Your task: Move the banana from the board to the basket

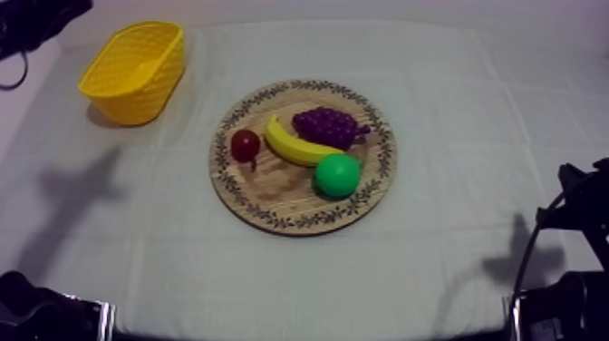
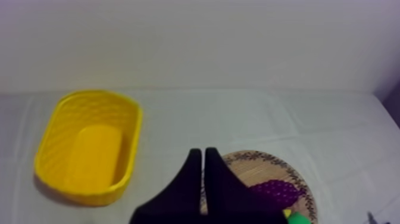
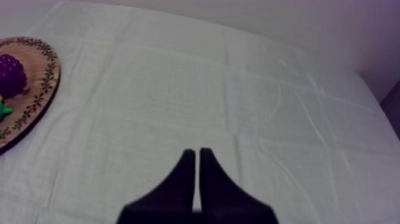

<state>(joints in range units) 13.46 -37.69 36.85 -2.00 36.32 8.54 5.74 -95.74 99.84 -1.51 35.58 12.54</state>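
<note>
Both left pincer (image 2: 199, 151) and right pincer (image 3: 194, 151) sit pressed together, empty; left should straddle the curved yellow toy banana (image 1: 292, 143) mid-length.

Top view up, here's how it lies. The board (image 1: 272, 195) sits mid-frame on the worktop (image 1: 453, 136). The basket (image 1: 134, 71) is off at the upper left of the frame, well apart from the board. On the board, the banana (image 1: 294, 147) runs slantwise across the middle. The grapes (image 1: 328, 125) are right behind it to the upper right. The small red fruit (image 1: 245, 145) is just beside its left end. The green ball (image 1: 337, 175) is at its lower right end, nearest me.
</note>
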